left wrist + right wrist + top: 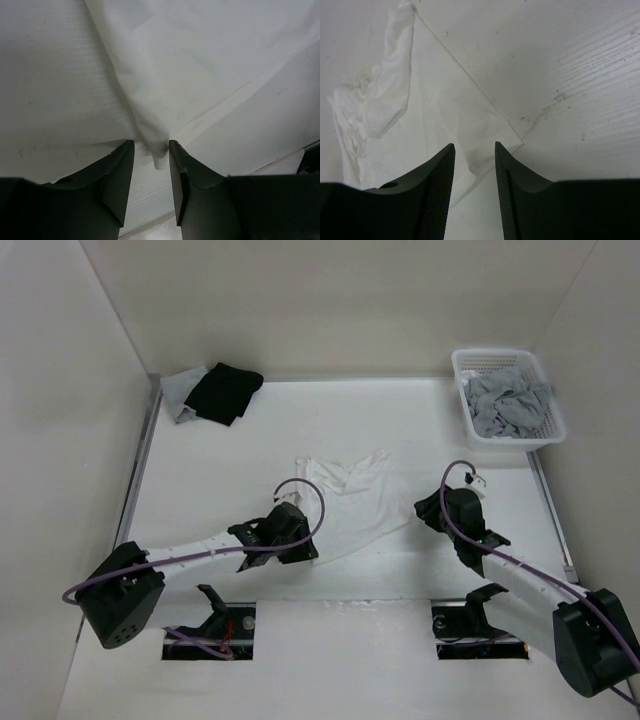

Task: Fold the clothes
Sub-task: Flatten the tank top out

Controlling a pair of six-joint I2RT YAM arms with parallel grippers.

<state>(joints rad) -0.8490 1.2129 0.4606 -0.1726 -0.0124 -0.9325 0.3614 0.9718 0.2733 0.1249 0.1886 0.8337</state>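
The clothes [350, 495], a thin white undershirt, lie partly spread in the middle of the table, with the strap end rumpled toward the back. My left gripper [308, 545] is at its near left corner. In the left wrist view, the cloth [200, 75] gathers to a point between the parted jaws of the left gripper [151, 142], touching the right finger only. My right gripper [425, 508] is at the shirt's right edge. In the right wrist view, the right gripper [475, 145] stands open over the hem corner of the shirt [435, 125].
A white plastic basket [505, 355] holding grey garments [510, 405] stands at the back right. A black cloth [225, 390] lies on a pale grey cloth [180, 390] at the back left. Walls enclose the table on three sides.
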